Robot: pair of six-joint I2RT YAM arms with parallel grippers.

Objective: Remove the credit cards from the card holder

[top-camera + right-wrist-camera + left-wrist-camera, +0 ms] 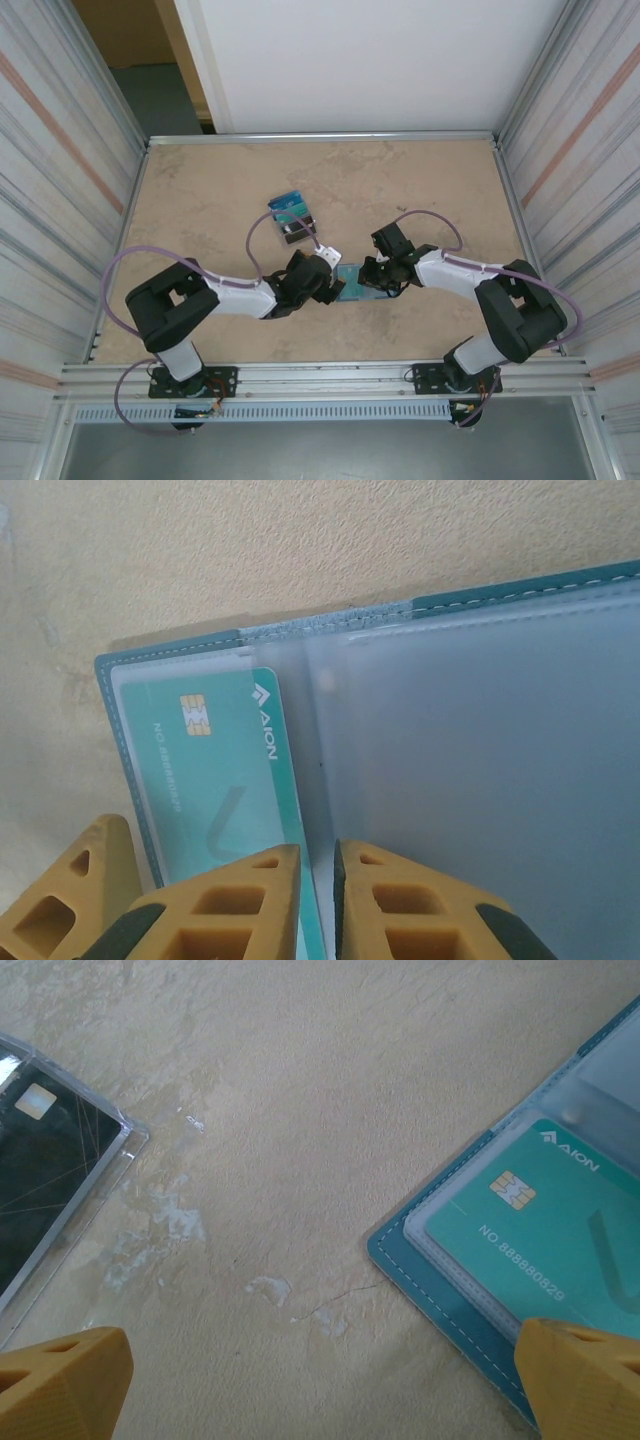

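Card holder (352, 283) lies open on the table (200, 190). Right gripper (322, 865), narrowed to a slit at the teal card's (215, 780) edge, grip unclear. Left gripper (320, 1380) gapes empty. Next, probably a firm, straight pull.

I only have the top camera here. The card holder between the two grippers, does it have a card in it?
Observer: Yes. The right wrist camera shows a teal card with a gold chip, in a clear pocket of the card holder.
Operator: Is the right gripper on it?
Observer: The right gripper has its jaws nearly together by the card's long edge. I cannot tell whether they pinch anything.
Operator: And the left one?
Observer: The left gripper is wide open, with one fingertip over the holder's stitched edge.
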